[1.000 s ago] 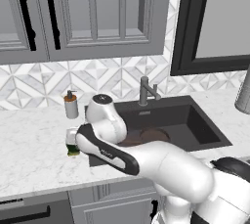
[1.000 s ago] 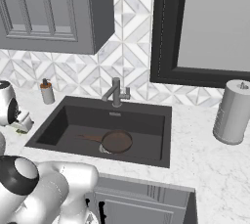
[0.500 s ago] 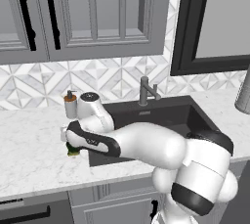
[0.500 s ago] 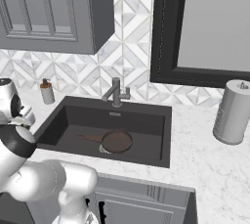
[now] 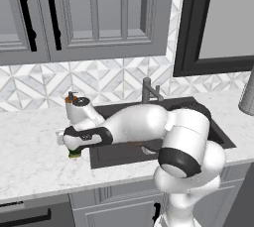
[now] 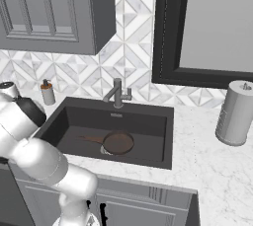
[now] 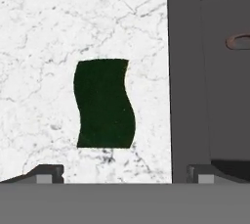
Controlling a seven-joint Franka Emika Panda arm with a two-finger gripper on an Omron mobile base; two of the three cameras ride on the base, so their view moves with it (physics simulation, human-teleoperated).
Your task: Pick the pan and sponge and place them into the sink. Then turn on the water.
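The dark charcoal sink (image 6: 163, 136) is a deep rectangular basin set in white veined marble counter (image 7: 44, 32), and the round brown pan (image 6: 117, 142) lies flat by its drain. The white arm reaches left across the basin, hand pointing down. Its gripper (image 7: 122, 174) hangs spread wide and empty above the wavy-edged, dark green sponge (image 7: 104, 103), which lies on open counter just beside the sink's rim.
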